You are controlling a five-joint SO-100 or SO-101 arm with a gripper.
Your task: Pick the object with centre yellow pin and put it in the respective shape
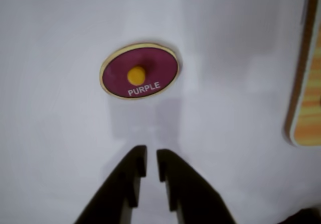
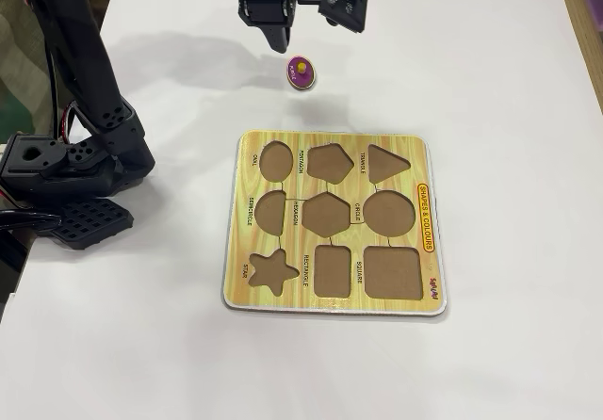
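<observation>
A purple oval piece (image 1: 155, 66) with a gold rim, a yellow centre pin (image 1: 136, 75) and the word PURPLE lies flat on the white table. In the fixed view it (image 2: 301, 71) sits above the wooden shape board (image 2: 429, 250), whose recesses are all empty, including the oval one (image 2: 275, 161). My gripper (image 1: 151, 153) hovers a little short of the piece, its black fingers nearly together with only a thin slit between them, holding nothing. In the fixed view the gripper (image 2: 280, 41) hangs just up and left of the piece.
The board's edge (image 1: 307, 108) shows at the right of the wrist view. The arm's black base (image 2: 66, 170) stands at the table's left edge. White table (image 2: 490, 81) surrounds the piece.
</observation>
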